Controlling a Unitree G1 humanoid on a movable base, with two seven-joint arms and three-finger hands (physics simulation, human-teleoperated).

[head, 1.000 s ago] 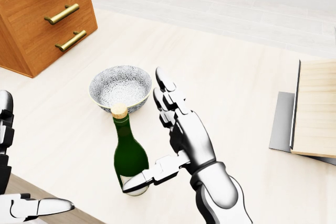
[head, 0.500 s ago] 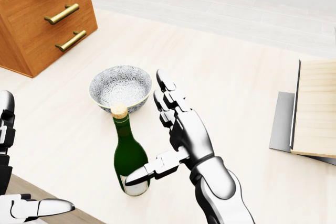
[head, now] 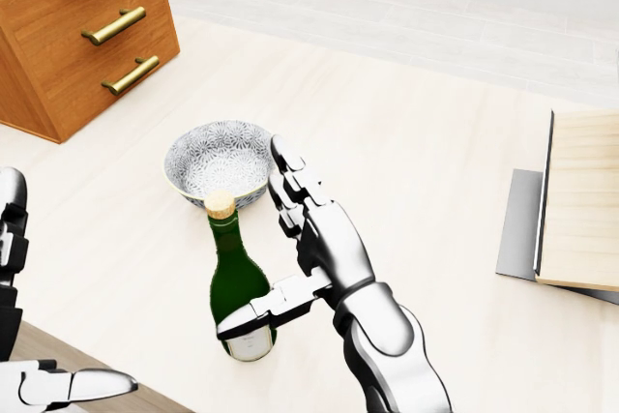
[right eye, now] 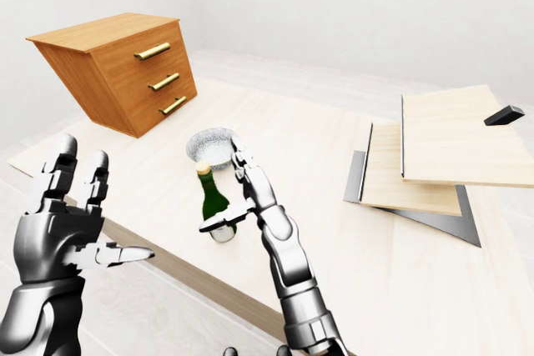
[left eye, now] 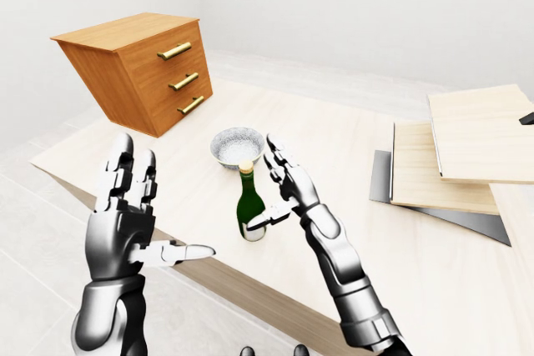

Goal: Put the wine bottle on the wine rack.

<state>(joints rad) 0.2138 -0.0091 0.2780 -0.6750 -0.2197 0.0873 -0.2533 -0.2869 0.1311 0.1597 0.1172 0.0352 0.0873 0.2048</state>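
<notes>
A green wine bottle [head: 235,289] with a cork stands upright on the pale wooden table [head: 426,152], just below a patterned bowl. My right hand [head: 253,239] is open against the bottle's right side. Its straight fingers [head: 290,181] rise beside the neck, and its thumb [head: 253,314] lies across the lower body without closing round it. My left hand [left eye: 165,199] is open, held up off the table's left edge, well left of the bottle. The wine rack [left eye: 450,164], slanted wooden boards on a grey base, sits at the right of the table.
A white-and-grey patterned bowl [head: 222,157] stands just above the bottle. A tilted wooden drawer chest [left eye: 142,68] with brass handles occupies the table's upper left. The table's near edge [left eye: 192,268] runs diagonally below the bottle. A small black block [right eye: 503,114] lies on the rack.
My right hand has shifted left, closer to the bottle, and its thumb now crosses the bottle's lower body. The bottle and my left hand have stayed put.
</notes>
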